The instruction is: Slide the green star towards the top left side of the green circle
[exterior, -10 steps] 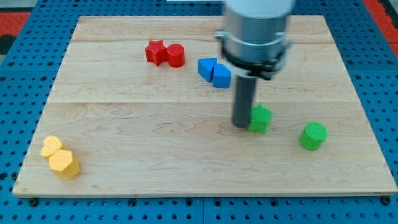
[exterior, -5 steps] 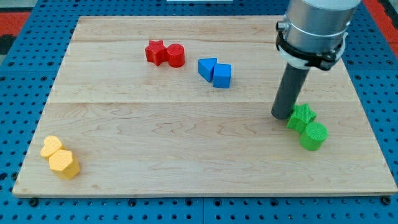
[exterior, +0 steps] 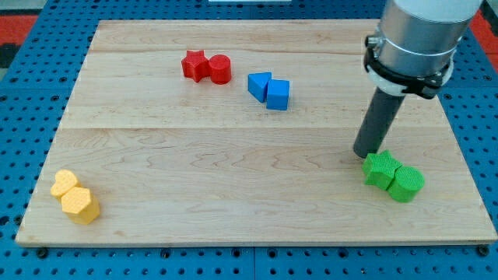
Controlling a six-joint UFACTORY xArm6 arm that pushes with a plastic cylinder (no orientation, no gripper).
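The green star (exterior: 380,169) lies at the view's lower right, touching the upper left side of the green circle (exterior: 406,183). My tip (exterior: 365,154) stands just above and left of the star, touching or nearly touching it. The dark rod rises from there to the grey arm body at the view's top right.
A red star (exterior: 194,64) and a red circle (exterior: 220,69) touch each other at the view's top. Two blue blocks (exterior: 268,89) sit right of them. Two yellow blocks (exterior: 75,197) lie at the lower left. The wooden board (exterior: 156,155) rests on a blue pegboard.
My tip has moved right and slightly down, pushing the green star into the green circle. Both green blocks have slid right and down together.
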